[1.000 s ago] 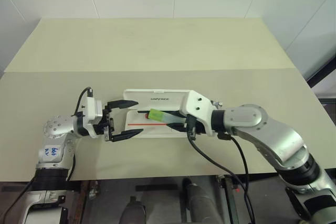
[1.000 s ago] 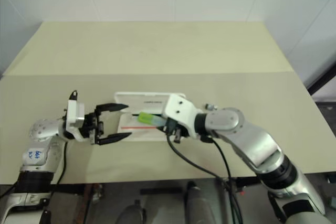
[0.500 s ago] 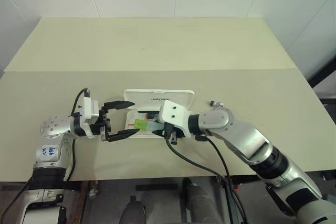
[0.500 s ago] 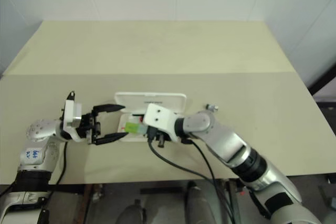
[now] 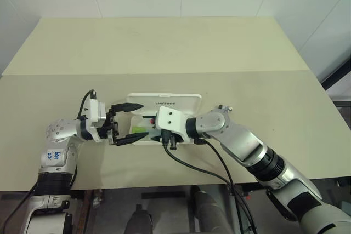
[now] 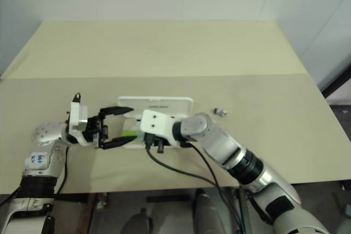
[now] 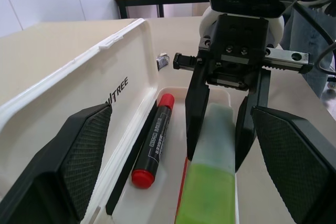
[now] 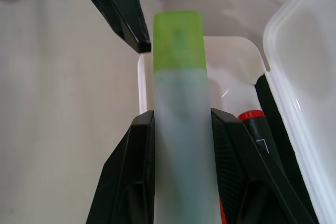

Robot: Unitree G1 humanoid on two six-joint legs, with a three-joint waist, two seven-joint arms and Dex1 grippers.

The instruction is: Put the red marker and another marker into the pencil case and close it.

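The right pincer, clamped on the green-capped marker, has carried it over the open pencil case, seemingly just above the tray; release comes next.

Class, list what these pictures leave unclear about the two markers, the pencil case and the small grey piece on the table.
- Green-capped marker: whether it touches the case floor; head views, right gripper covers it.
- Red marker: label text too small; right wrist view shows just its red end and part of its black barrel beside a finger.
- Pencil case: the tray's right part; head views, right arm covers it.
- Small grey piece: too small to identify.
- Left gripper: open, holding nothing.
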